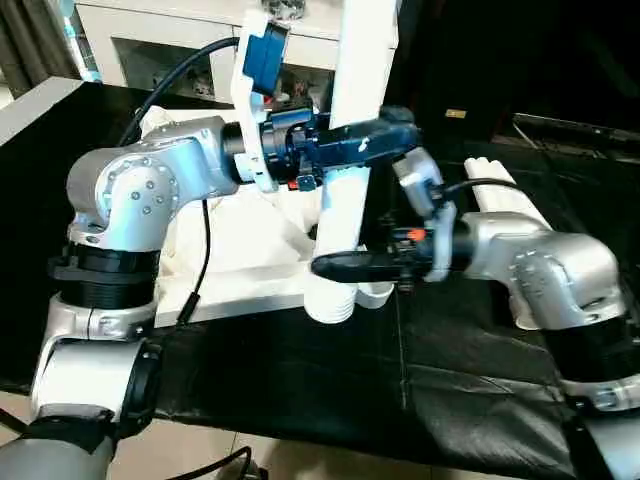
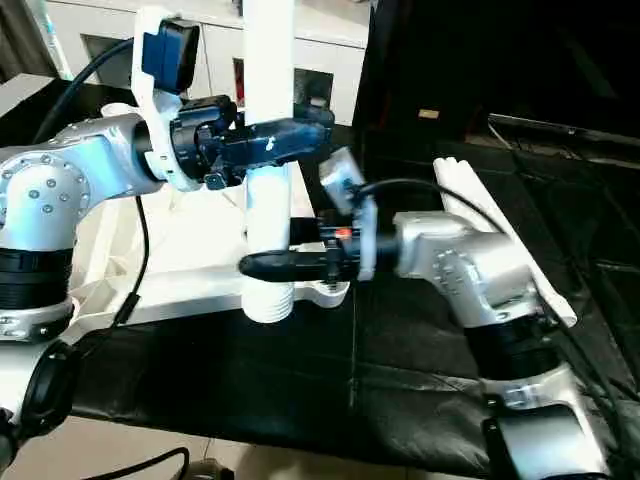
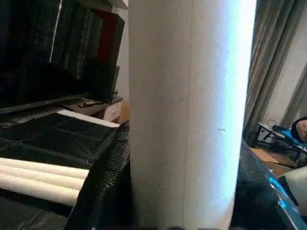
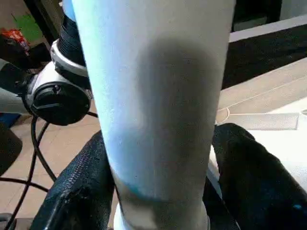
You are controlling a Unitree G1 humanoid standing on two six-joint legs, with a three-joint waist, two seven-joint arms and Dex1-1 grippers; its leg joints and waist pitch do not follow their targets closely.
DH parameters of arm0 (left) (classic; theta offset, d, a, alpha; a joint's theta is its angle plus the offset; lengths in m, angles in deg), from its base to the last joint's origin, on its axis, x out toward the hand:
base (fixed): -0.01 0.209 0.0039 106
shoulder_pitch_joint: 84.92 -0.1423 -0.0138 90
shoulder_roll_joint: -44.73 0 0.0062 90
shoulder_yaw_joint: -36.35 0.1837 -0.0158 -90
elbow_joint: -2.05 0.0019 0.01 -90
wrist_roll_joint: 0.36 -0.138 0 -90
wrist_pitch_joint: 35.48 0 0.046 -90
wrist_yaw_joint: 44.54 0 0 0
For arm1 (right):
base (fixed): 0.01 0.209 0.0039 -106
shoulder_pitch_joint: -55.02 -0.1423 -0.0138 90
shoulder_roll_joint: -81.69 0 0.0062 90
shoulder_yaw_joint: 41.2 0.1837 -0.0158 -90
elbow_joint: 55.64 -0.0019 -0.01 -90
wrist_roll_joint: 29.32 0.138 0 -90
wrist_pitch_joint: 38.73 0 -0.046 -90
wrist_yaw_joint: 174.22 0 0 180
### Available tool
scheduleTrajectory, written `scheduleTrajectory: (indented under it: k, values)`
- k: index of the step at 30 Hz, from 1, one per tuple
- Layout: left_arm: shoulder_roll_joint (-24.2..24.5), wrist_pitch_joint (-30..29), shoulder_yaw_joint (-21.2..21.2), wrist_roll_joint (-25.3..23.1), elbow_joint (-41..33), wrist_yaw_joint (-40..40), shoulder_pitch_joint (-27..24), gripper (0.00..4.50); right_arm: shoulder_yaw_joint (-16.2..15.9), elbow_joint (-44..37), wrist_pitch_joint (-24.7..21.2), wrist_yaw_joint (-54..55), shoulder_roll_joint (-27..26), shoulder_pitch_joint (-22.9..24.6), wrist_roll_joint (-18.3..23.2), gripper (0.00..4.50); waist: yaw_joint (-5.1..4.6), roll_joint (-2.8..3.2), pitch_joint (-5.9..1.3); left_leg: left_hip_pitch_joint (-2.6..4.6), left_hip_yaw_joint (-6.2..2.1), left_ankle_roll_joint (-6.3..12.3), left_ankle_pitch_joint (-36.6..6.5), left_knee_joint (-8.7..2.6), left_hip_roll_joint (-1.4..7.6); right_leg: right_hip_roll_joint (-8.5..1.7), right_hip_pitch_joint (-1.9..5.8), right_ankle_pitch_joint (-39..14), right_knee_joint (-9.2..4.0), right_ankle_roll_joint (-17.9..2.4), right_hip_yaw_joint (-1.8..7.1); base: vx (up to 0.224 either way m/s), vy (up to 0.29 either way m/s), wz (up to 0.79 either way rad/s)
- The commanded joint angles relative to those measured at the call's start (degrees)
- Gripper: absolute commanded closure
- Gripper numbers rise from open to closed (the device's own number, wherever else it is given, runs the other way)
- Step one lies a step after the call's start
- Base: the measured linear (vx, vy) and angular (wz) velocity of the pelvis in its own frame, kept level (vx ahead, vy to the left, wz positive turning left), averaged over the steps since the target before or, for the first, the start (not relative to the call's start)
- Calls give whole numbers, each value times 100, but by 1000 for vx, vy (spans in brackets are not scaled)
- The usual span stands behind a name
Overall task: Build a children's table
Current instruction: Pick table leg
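The children's table top (image 1: 250, 275) lies upside down on the black-covered bench. One white table leg (image 1: 342, 215) is held upright in the air, its threaded lower end free. My left gripper (image 1: 362, 140) is shut on this leg high up, its black fingers (image 3: 103, 182) pressed against both sides. Lower down, just above the threaded end, my right gripper (image 1: 338, 266) is closed around the same leg, with one finger (image 4: 84, 191) on each side of it.
Loose white legs (image 2: 485, 205) lie side by side on the black cloth to the right, behind my right arm. A white glass-door cabinet (image 1: 150, 40) stands at the back left. The bench's near edge (image 1: 330, 450) runs just below my arms.
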Motion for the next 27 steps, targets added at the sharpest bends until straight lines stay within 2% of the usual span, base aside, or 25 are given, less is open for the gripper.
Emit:
scheduleTrajectory:
  k: [1, 7, 8, 11, 13, 19, 27]
  values:
    - [-40, -48, 75, 2, -25, -20, 150, 270, 2, 36, 58, 106, -50, -26, -30, 136, 10, 68, -442, 114, -159, -87, -300, -351, 380, -727, 307, -137, -407, -921, 375, 0, 0, 0]
    - [-73, -73, 104, 1, -30, -35, 169, 270, 46, 13, 4, 79, -115, -2, 77, 136, 10, 76, -453, 117, -161, -93, -286, -347, 382, -731, 321, -17, -392, -950, 375, 0, 0, 0]
    - [-79, -85, 101, 9, -25, -41, 176, 270, 29, -6, -5, 58, -111, 18, 71, 165, 10, 80, -452, 118, -163, -95, -295, -350, 384, -729, 317, -17, -393, -951, 372, 0, 0, 0]
    - [-76, -89, 130, -4, -35, -64, 178, 270, 10, -19, -15, 35, -104, 40, 63, 174, 12, 79, -451, 114, -162, -101, -336, -349, 384, -741, 329, -53, -402, -941, 377, 0, 0, 0]
    - [-70, -88, 145, -30, -41, -77, 177, 270, -21, -38, -14, 6, -86, 66, 29, 205, 10, 81, -453, 118, -165, -107, -312, -349, 385, -731, 323, -28, -395, -941, 373, 0, 0, 0]
    - [-55, -78, 176, -57, -55, -87, 178, 270, -87, -62, -30, -58, -23, 110, -2, 247, 16, 78, -453, 120, -163, -96, -300, -346, 385, -732, 322, -18, -393, -942, 374, 0, 0, 0]
    - [-66, -73, 166, -79, -80, -97, 202, 270, -133, -48, -34, -48, -45, 137, -48, 254, 14, 80, -456, 121, -166, -95, -295, -343, 387, -730, 321, -9, -387, -956, 372, 0, 0, 0]
